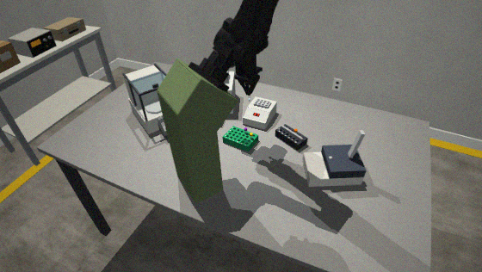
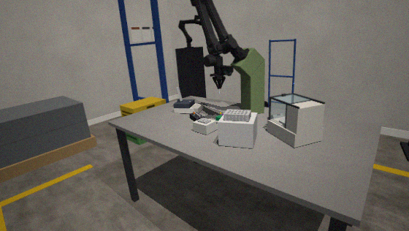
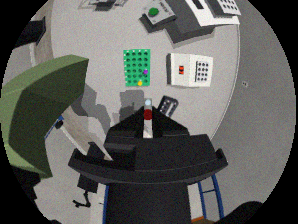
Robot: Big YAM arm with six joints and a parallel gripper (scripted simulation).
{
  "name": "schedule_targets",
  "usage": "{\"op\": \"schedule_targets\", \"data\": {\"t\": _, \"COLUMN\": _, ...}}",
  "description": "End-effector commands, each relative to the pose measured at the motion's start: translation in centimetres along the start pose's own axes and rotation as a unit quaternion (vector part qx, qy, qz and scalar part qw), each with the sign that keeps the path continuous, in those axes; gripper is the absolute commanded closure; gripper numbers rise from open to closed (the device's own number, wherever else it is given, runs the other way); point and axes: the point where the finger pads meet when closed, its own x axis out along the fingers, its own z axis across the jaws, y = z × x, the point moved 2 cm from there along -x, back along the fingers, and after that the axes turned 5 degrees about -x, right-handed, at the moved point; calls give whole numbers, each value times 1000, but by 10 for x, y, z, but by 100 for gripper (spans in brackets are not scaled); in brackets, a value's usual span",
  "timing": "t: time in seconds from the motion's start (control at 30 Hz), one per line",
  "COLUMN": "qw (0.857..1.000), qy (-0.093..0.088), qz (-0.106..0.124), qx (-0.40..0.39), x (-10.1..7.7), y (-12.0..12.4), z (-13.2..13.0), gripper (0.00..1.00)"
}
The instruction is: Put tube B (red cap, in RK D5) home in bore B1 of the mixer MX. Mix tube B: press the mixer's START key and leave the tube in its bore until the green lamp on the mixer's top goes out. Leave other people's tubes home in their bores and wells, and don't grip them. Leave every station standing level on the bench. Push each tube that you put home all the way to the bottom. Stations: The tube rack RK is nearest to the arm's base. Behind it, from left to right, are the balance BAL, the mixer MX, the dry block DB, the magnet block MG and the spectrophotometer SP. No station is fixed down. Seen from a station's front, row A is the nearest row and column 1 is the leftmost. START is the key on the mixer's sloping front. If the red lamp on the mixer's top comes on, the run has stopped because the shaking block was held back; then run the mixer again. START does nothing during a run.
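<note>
Matt grey tabletop (image 1: 353,215), matt black arm (image 2: 213,29), clear glass-like balance (image 2: 283,107) walls, matt green plastic-looking rack (image 1: 240,138), matt white mixer (image 2: 237,133)

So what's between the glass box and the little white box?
The mixer, the bigger white box. The exterior view shows it between the balance and the dry block; in the top view the green column mostly hides it.
</note>
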Motion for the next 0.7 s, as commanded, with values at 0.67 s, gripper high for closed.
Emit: {"op": "schedule_targets", "data": {"t": 0.67, "qw": 993, "qy": -4, "qz": -2, "qx": 121, "x": -1, "y": -79, "z": -41, "gripper": 91}}
